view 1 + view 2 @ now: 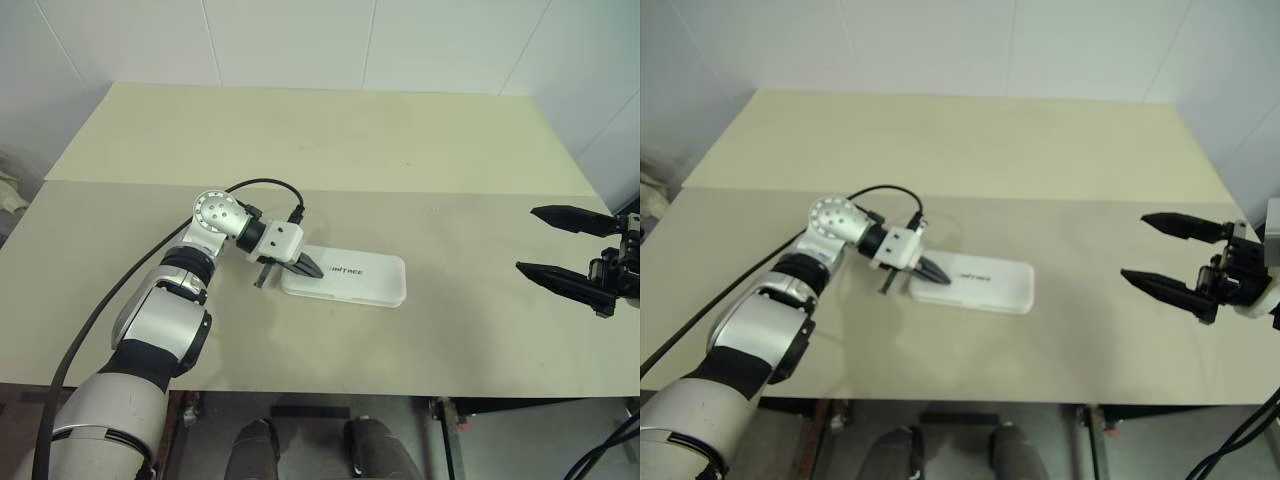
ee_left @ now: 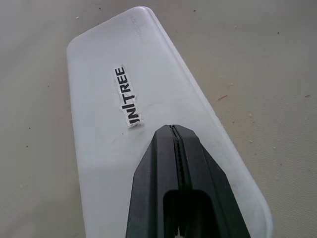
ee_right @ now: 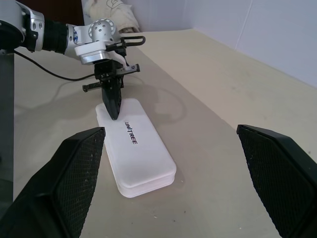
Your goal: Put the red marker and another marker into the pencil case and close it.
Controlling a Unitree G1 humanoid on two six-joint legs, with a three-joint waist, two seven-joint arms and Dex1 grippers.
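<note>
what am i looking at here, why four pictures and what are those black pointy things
It is a two-armed humanoid robot at a beige table. Two pictures come from cameras in its head, looking down over its arms. The other two come from a camera on each wrist, so the black points are that hand's own fingers. On the table lies a closed white pencil case lettered UNITREE. The left hand, fingers shut and holding nothing, has its tip on the lid near one end. The right hand hangs open and empty off to the side.
</note>
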